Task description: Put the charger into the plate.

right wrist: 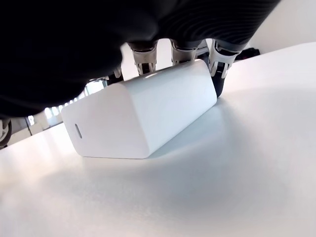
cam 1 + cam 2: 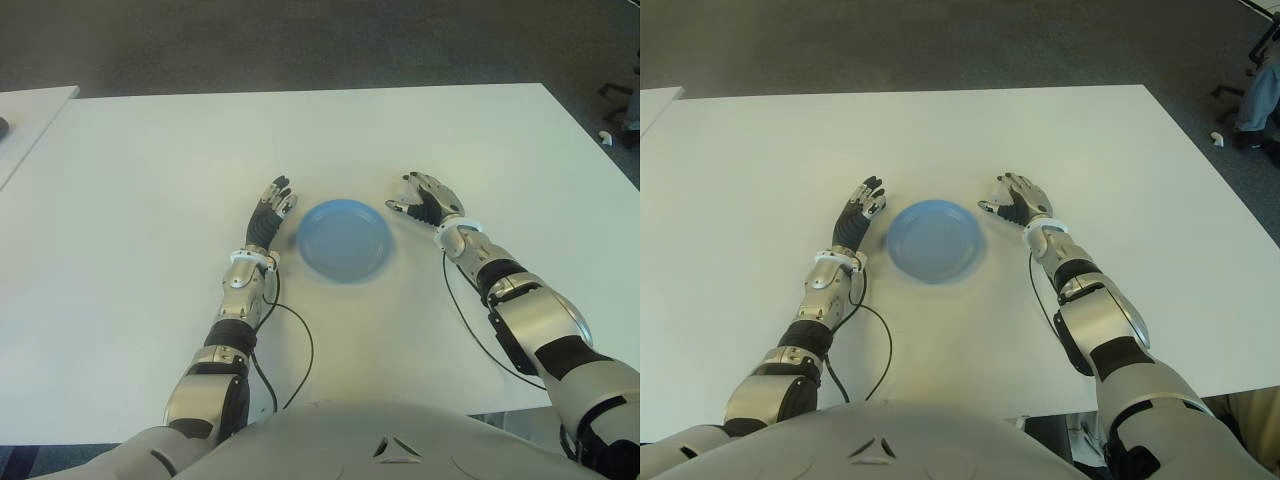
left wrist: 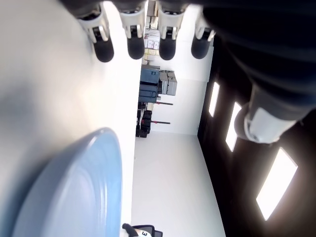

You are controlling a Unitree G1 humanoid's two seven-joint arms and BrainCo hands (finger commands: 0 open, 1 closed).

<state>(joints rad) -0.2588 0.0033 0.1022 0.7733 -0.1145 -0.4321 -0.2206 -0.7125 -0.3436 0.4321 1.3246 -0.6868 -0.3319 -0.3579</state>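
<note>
White tabletop [image 2: 150,180] carries everything. Blue plate [image 2: 344,240] sits mid-tabletop and holds nothing; it is the landmark here.

Left robot hand [image 2: 272,212] shows just left of the plate, fingers straight and relaxed, holding nothing; the wrist view shows four fingertips [image 3: 136,45] spread, with the plate rim close by.

Right robot hand [image 2: 428,200] shows just right of the plate, arched over the charger [image 1: 143,113]. The charger is a white block lying on the tabletop under that palm, outside the plate; in the eye views it shows only faintly, white on white. Fingers [image 1: 219,66] curl down behind its far end and look to be touching it, but no closed grip is evident and the block lies flat on the tabletop. Thumb reaches out towards the plate.

Handling guess: rigid plastic brick, smooth glossy sides, rounded edges, so likely slippery; fairly light but dense, not fragile. Best hold is probably across the two long flat sides, thumb opposing fingers, near the middle. A small slot shows on the near end face.
</note>
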